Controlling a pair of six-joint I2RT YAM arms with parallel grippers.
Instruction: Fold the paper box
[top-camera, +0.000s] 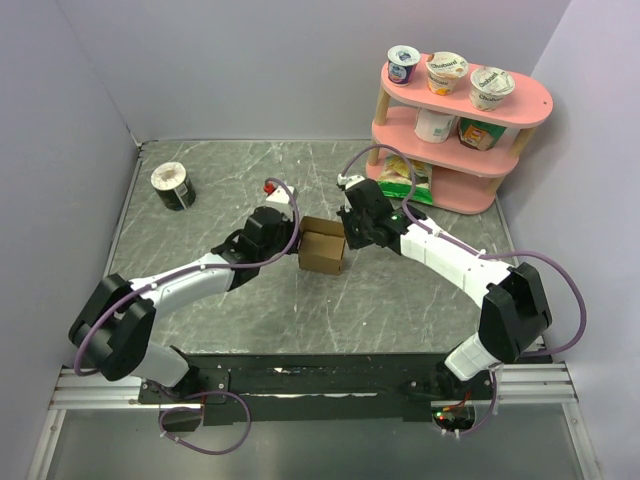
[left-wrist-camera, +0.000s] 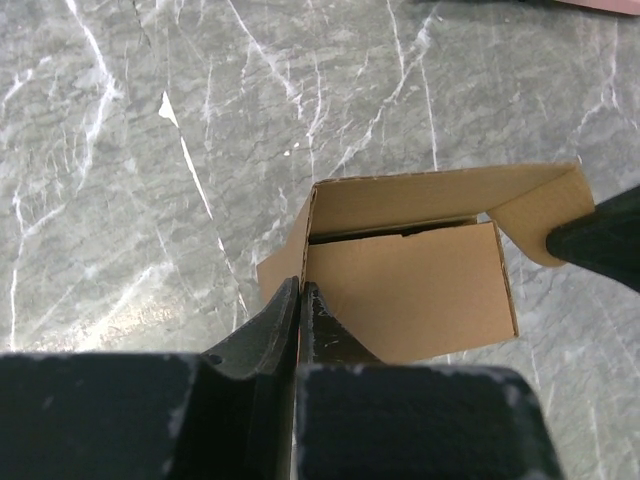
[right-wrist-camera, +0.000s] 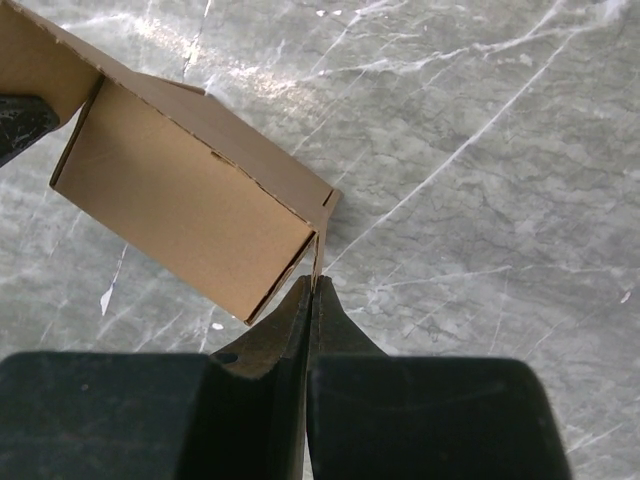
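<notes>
A small brown paper box (top-camera: 322, 252), partly folded into a cuboid with flaps loose, sits near the middle of a grey marble-patterned bench (top-camera: 250, 320), between two robot arms. The left gripper (left-wrist-camera: 300, 292) meets the box's left side, its fingers pressed together on a thin cardboard flap. The right gripper (right-wrist-camera: 313, 288) meets the opposite side, its fingers likewise pinched on a flap edge. A black-and-white tub (top-camera: 173, 186) stands near the far left corner, and a pink shelf (top-camera: 530, 100) fills the far right corner.

Side flap of the paper box (right-wrist-camera: 185, 215) tight between right jaws
</notes>
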